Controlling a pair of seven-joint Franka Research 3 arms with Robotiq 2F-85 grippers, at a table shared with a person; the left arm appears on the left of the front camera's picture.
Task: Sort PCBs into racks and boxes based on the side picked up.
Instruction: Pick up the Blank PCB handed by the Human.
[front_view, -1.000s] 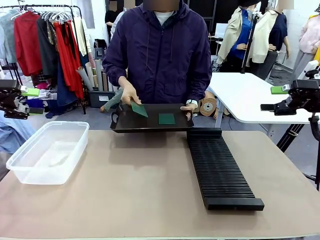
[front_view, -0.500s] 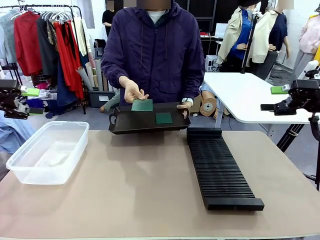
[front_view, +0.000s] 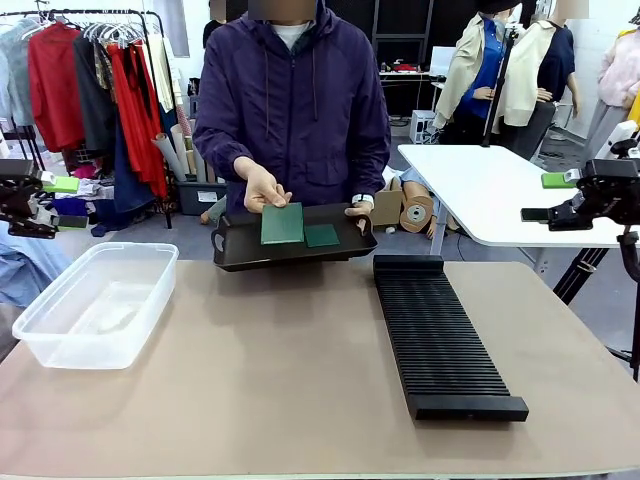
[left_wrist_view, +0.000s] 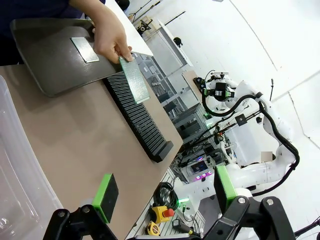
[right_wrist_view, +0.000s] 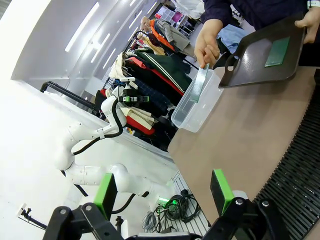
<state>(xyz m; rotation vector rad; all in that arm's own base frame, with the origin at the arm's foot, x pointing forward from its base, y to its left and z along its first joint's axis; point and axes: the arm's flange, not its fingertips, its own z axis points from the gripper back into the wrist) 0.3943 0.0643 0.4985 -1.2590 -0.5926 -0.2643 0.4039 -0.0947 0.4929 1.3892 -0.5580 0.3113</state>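
Jaws of both grippers (left_wrist_view: 165, 192) (right_wrist_view: 163, 191) gape wide, empty.

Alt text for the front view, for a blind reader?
A person across the table holds a black tray with one hand and a green PCB over it with the other hand; a second PCB lies in the tray. Clear tub left, black rack right; left gripper and right gripper hang open.

Rack (right_wrist_view: 302, 160) partly beyond the right wrist view's edge.
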